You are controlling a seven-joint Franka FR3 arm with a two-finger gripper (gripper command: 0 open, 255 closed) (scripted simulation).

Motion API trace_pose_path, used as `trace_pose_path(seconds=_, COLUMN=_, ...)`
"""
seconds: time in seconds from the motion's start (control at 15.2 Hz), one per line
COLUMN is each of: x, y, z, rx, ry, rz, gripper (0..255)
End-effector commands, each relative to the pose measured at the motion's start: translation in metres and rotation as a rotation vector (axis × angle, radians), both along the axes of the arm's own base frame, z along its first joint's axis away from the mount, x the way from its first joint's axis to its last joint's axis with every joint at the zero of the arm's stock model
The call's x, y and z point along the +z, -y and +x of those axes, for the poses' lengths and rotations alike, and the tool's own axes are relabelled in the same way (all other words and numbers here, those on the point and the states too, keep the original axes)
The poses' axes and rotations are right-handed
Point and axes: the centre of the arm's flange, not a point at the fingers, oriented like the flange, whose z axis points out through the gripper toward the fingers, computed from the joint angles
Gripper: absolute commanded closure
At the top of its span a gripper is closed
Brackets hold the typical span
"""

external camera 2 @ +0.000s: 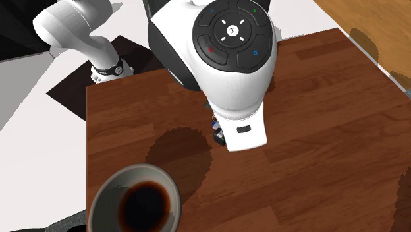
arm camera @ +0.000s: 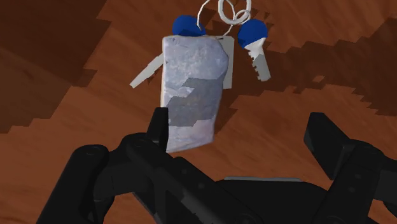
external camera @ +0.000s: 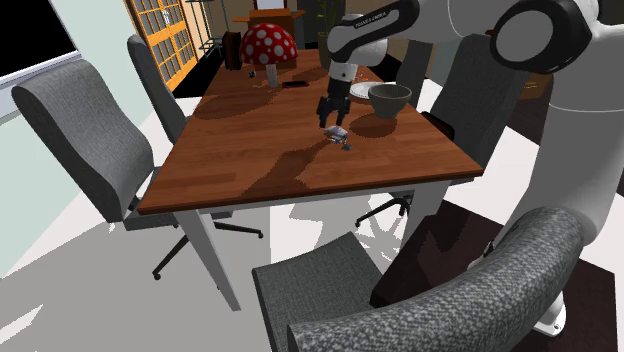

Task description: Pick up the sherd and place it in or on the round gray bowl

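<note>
1. Black claw [arm camera: 238, 124] is spread wide and pinching nothing. It points down at the counter [arm camera: 70, 83], which reads as a pre-grasp stance, open enough to straddle the target.
2. Just ahead of it the sherd [arm camera: 194, 89], a pale blue-grey slab, lies flat on the wood and is not held. It sits close by one finger [arm camera: 156, 137] and well apart from the other. My guess: centre the claw before closing, or the slab gets shoved sideways.
3. The slab's long axis runs away from the claw, so the jaws would close across its narrow width. That's sensible for a thin flat piece.
4. Blue-headed keys [arm camera: 256, 35] on a ring lie just beyond. One blade pokes out from under the slab, so the sherd partly rests on them. Risk: the keys snag or shift on the lift.
5. Shoulder view: claw [external camera: 331, 118] hangs just above the sherd [external camera: 337, 132], in the counter's near half.
6. The round grey bowl [external camera: 389, 100] stands upright nearby on the same counter, with a dark brown, liquid-like pool in its bottom. Carry looks short.
7. A red white-spotted toadstool [external camera: 267, 45] stands at the far end, well apart and likely clear of the path.
</note>
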Motion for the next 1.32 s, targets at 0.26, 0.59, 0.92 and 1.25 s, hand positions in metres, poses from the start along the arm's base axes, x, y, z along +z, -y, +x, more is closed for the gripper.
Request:
trace_pose_path(seconds=0.26, x=-0.0127, y=-0.0033, z=0.0013, rx=0.0, ry=0.001, rz=0.0, gripper=0)
trace_pose_path(seconds=0.59, x=-0.013, y=-0.0031, z=0.0012, rx=0.0, ry=0.001, rz=0.0, gripper=255)
trace_pose_path(seconds=0.92, x=-0.0097, y=-0.0038, z=-0.0042, rx=0.0, ry=0.001, rz=0.0, gripper=255)
trace_pose_path(seconds=1.25, x=-0.007, y=-0.0025, z=-0.0042, rx=-0.001, ry=0.005, rz=-0.001, gripper=0)
